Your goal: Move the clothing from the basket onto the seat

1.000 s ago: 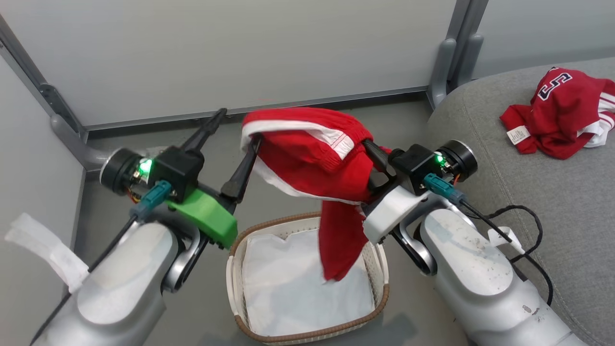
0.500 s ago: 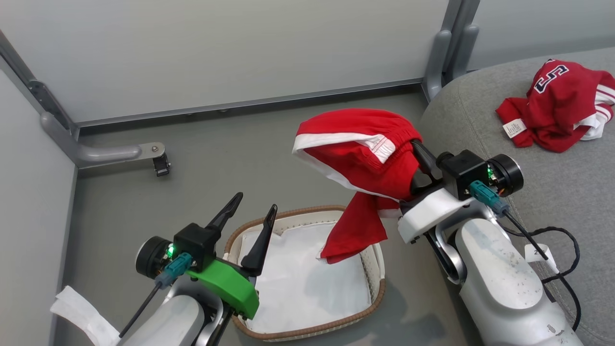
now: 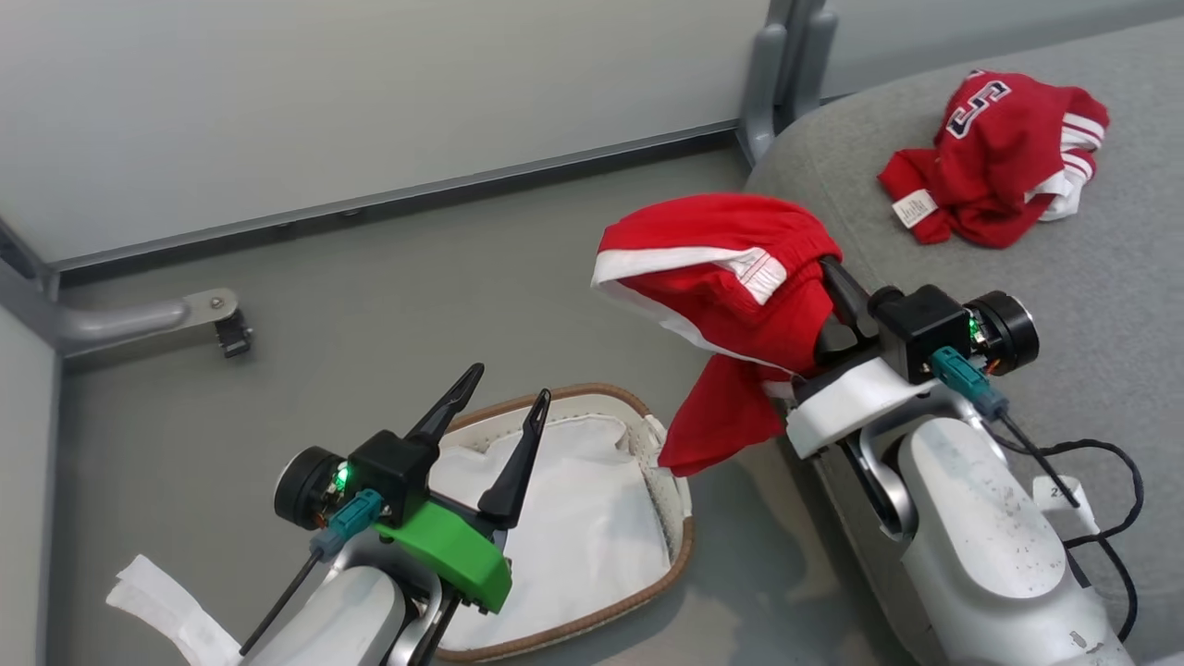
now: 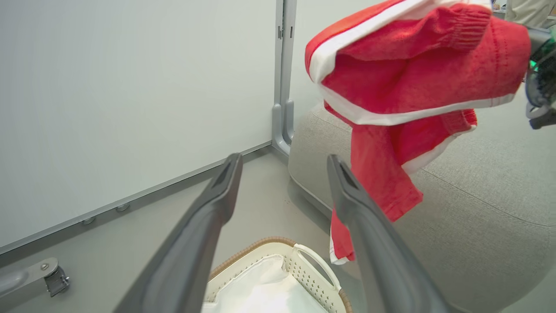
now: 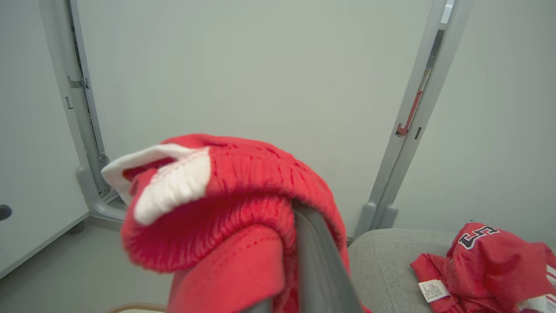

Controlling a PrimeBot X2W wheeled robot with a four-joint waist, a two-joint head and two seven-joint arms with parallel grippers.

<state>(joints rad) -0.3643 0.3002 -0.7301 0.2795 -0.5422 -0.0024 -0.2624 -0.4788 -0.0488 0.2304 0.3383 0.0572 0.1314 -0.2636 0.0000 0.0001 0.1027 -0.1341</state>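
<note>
The right pincer is clamping shut on the waistband end of the red shorts, holding them in the air between the basket and the seat; one leg is hanging loose, just beside the seat's rounded edge. The left pincer is standing wide open and gripping nothing, hovering over the basket, where a white sheet lining is lying. The jersey is lying crumpled on the seat, well apart from the shorts.

The shorts are looking light, soft and limp, drooping wherever nothing is supporting them. The ribbed waistband is probably offering the surest hold, being thicker and less likely to slide out. The dangling leg may be at risk of dragging on the seat's edge unless carried well over it. Nothing here is looking fragile.

The jersey is showing one navy, white-edged character, reading as a 5 or an S; I cannot tell which. A small white tag is sticking out from it, its print too small to read. No brand is showing on the shorts.
</note>
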